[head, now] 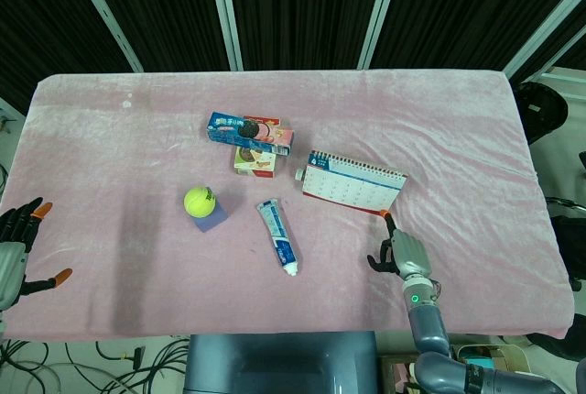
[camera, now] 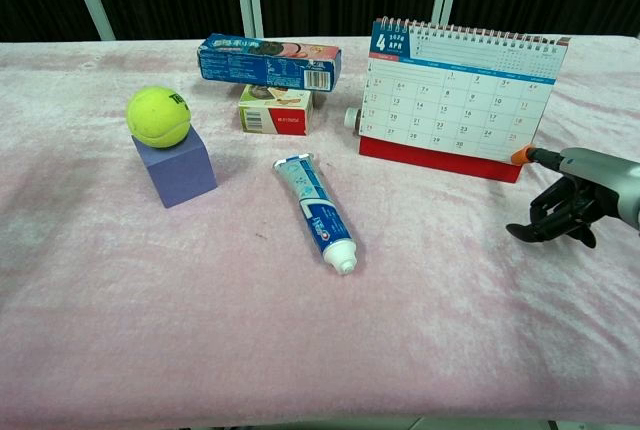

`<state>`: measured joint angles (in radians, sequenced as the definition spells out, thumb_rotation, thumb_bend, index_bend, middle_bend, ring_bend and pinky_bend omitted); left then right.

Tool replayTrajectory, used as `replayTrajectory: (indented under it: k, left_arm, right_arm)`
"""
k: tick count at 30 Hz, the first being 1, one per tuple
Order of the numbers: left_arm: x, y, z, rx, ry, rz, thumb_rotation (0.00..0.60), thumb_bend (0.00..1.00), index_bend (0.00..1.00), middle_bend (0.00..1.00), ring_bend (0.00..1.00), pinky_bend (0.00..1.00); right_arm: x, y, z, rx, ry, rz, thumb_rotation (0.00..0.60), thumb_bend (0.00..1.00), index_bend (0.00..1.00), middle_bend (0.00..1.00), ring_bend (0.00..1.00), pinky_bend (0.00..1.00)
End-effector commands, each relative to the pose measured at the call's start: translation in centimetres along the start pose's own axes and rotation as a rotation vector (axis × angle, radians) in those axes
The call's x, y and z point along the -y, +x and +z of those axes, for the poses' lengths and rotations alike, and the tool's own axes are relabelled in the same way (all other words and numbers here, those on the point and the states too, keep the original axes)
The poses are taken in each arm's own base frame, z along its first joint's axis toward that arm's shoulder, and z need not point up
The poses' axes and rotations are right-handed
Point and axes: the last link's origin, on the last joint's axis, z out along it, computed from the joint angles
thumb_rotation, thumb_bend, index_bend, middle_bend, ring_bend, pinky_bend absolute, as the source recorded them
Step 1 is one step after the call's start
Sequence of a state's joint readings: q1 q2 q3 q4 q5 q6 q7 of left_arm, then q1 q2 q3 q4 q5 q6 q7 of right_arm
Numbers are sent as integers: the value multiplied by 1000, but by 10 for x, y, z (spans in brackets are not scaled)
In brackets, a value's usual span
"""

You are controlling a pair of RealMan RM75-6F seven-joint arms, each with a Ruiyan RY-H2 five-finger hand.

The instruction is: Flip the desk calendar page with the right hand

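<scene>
right robot hand [camera: 575, 195] — fingertip at desk calendar [camera: 458, 100] corner; holding nothing

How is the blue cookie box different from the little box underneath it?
The blue cookie box is long and slim; the smaller box beneath is short and squat. The cookie box is blue with a pink end; the smaller box is mostly cream and green with red. The cookie box rests on top, overhanging the smaller box. Both are printed food cartons.

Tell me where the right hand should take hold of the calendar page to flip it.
Pinch the front page's lower right corner on the desk calendar, coming from its right, where the right hand sits. The spiral binding runs along the top, so the bottom edge is probably free.
</scene>
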<state>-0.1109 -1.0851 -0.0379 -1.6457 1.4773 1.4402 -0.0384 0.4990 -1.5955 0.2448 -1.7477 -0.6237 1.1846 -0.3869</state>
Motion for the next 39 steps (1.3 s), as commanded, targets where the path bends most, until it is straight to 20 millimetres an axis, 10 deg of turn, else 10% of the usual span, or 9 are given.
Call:
replayTrajectory:
  k: [1,39]
  left_arm:
    - [0,0,0,-1,0,0,600,0,0,0,0,0]
    - [0,1,-2,-1,-1,-7,600,0,0,0,0,0]
  right_arm:
    - [0,0,0,0,0,0,600,290,0,710,787,763]
    - [-3,-1,5,-7,-20,8,600,298,0,710,788,763]
